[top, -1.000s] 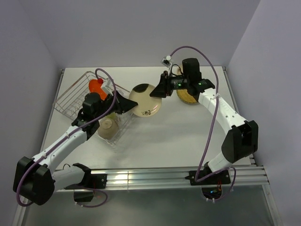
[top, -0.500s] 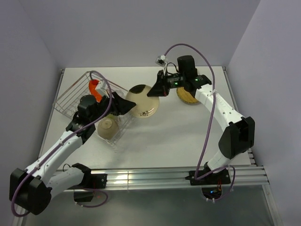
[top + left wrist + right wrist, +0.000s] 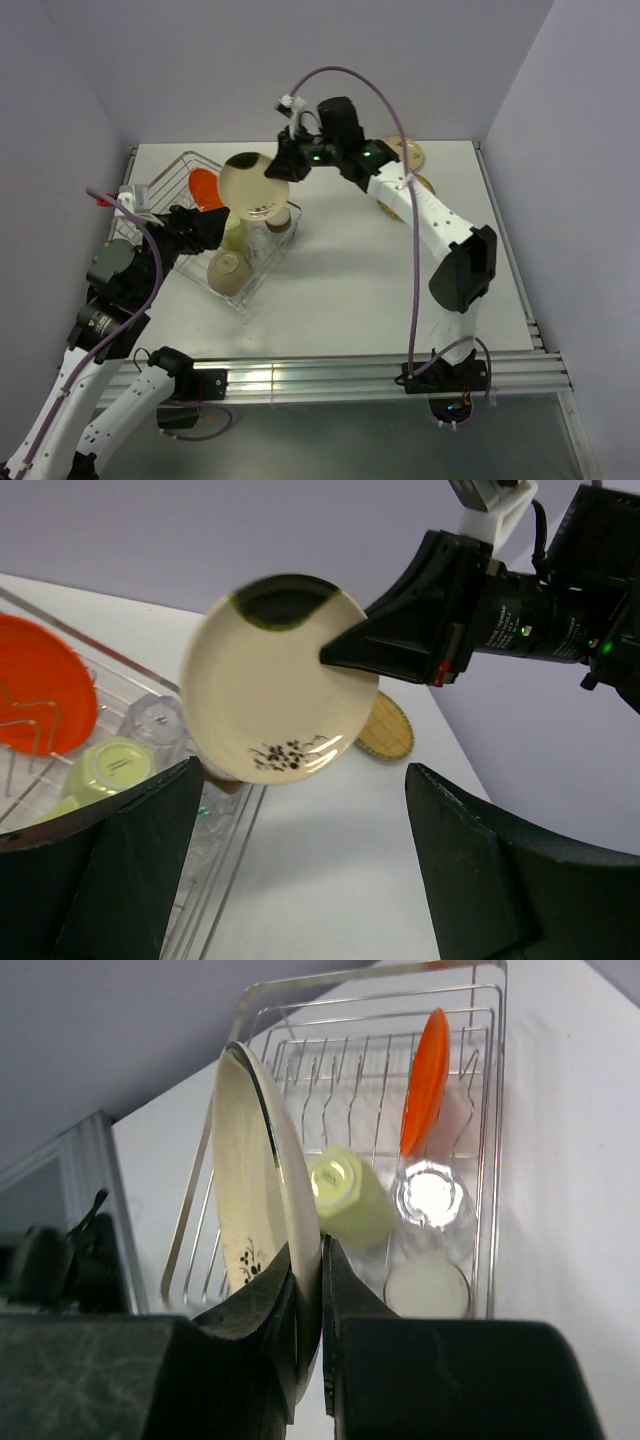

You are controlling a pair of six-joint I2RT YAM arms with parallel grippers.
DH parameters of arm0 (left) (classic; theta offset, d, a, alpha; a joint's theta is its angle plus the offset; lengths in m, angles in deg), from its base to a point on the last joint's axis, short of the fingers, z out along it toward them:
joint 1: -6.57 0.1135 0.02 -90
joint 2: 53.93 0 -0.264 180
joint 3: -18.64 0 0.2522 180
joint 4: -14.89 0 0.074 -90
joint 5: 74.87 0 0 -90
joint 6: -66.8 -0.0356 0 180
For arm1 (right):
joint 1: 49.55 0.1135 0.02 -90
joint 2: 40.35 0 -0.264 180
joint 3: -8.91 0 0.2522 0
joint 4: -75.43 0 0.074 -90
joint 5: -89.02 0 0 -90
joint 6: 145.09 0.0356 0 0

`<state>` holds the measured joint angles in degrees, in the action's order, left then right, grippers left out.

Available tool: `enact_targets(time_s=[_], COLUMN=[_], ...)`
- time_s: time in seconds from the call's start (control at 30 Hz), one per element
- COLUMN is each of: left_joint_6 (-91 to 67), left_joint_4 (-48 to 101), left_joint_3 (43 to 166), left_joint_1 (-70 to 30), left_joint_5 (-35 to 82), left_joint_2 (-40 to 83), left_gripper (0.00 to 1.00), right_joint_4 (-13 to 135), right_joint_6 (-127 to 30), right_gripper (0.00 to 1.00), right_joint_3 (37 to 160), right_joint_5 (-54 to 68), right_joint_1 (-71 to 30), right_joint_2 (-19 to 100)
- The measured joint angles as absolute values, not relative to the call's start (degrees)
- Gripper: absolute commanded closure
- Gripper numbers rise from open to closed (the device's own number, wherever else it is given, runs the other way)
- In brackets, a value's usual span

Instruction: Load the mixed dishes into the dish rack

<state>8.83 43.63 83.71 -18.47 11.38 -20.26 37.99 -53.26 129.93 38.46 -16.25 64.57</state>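
Observation:
My right gripper (image 3: pixel 281 169) is shut on the rim of a cream patterned plate (image 3: pixel 249 185) and holds it on edge in the air over the dish rack (image 3: pixel 158 192). The right wrist view shows that plate (image 3: pixel 250 1180) pinched between the fingers (image 3: pixel 345 1295). In the rack stand an orange plate (image 3: pixel 425 1080), a pale yellow mug (image 3: pixel 350 1200), a clear glass (image 3: pixel 432 1193) and a white bowl (image 3: pixel 428 1288). My left gripper (image 3: pixel 300 880) is open and empty, to the left of and apart from the plate (image 3: pixel 275 695). A tan woven plate (image 3: pixel 386 730) lies on the table.
Another cream plate (image 3: pixel 409 152) lies at the back right, beside the woven one (image 3: pixel 426 184). The right arm stretches across the back of the table. Walls close in on three sides. The rack (image 3: pixel 370 980) has free prong slots left of the orange plate.
My left gripper opened, let go of the cream plate and drew back to the left. My right gripper shut on the plate and carried it left and up over the rack.

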Motion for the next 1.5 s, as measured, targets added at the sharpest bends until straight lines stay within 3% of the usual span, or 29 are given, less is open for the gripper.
enact_targets(time_s=[0.3,0.67,0.97,1.5], left_joint_6=[6.9,5.1,4.9,6.0], left_joint_4=[52.6,56.7,59.7,60.0], left_joint_3=[85.3,86.9,86.9,86.0], left_joint_1=[-18.5,-18.5,-18.5,-18.5], left_joint_5=[4.9,-1.1,-3.7,-4.3], left_joint_2=[-24.6,-29.2,-31.3,-32.0], left_gripper=[0.1,0.1,0.08,0.08], right_joint_4=[47.4,67.3,73.3,74.7], right_joint_6=[-50.4,-60.5,-65.9,-66.7], right_gripper=[1.0,1.0,1.0,1.0], right_joint_3=[143.4,155.2,155.2,148.9], right_joint_5=[10.4,-12.5,-17.3,-15.4], right_joint_1=[-0.6,5.4,6.2,6.9], right_joint_2=[80.3,98.6,101.7,101.7])
